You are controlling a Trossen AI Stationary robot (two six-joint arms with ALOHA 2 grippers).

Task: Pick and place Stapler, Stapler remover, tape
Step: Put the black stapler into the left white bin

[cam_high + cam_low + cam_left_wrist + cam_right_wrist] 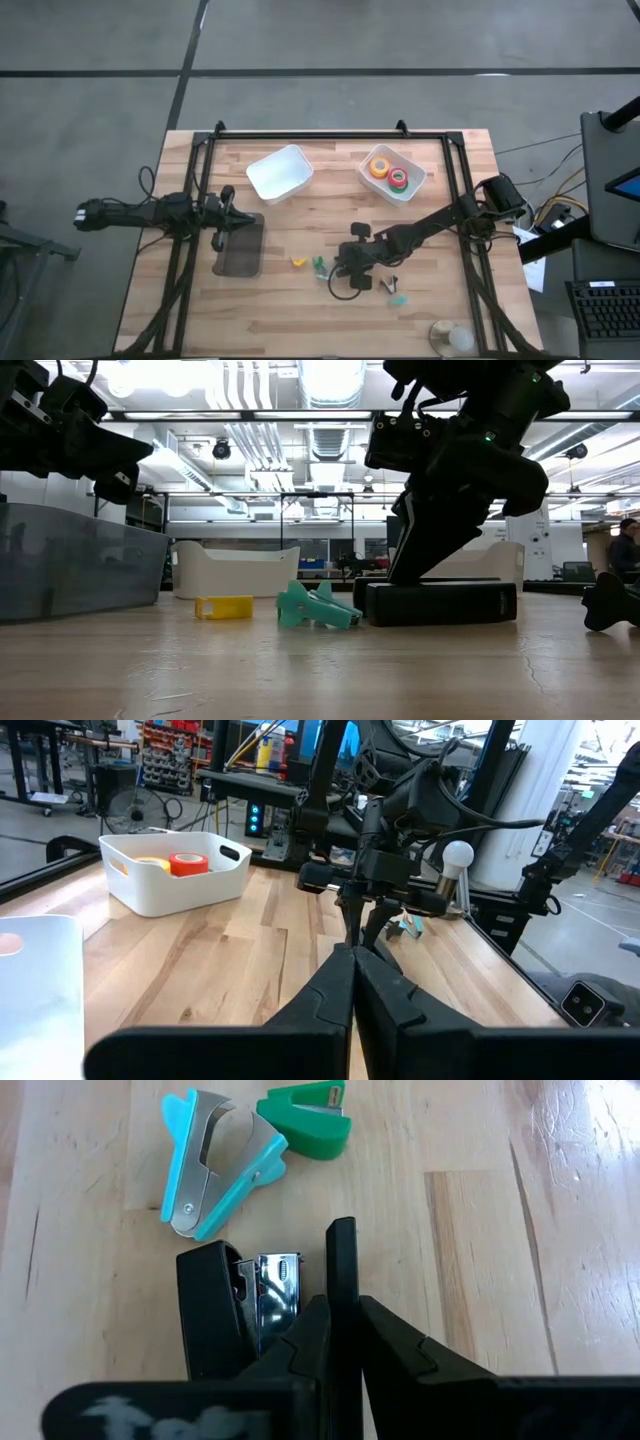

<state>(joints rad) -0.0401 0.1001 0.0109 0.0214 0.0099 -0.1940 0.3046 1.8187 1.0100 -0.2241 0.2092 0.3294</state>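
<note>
The black stapler (208,1312) with its grey metal part (272,1292) lies on the table mid-way across, seen in the low view as a dark block (442,603). My right gripper (342,1308) comes down on it, shut on one thin black part. A blue staple remover (215,1165) and a green one (310,1125) lie just beyond it, with a yellow one (224,607) further left. Tape rolls (388,173) lie in the far-right white bin (415,190). My left gripper (352,975) waits shut, level, above the dark bin (238,250). My right gripper pinches a thin black strip of the stapler (343,1265) between its two fingers, beside the metal part. The fingers (395,1342) slant down from the table's right side and lie along the stapler. In the low view the stapler rests flat on the table.
An empty white bin (280,172) stands at the far middle. Another teal remover (398,298) and a small dark piece (388,285) lie near the right arm. A white ball (452,338) sits at the near right corner. A black frame borders the table.
</note>
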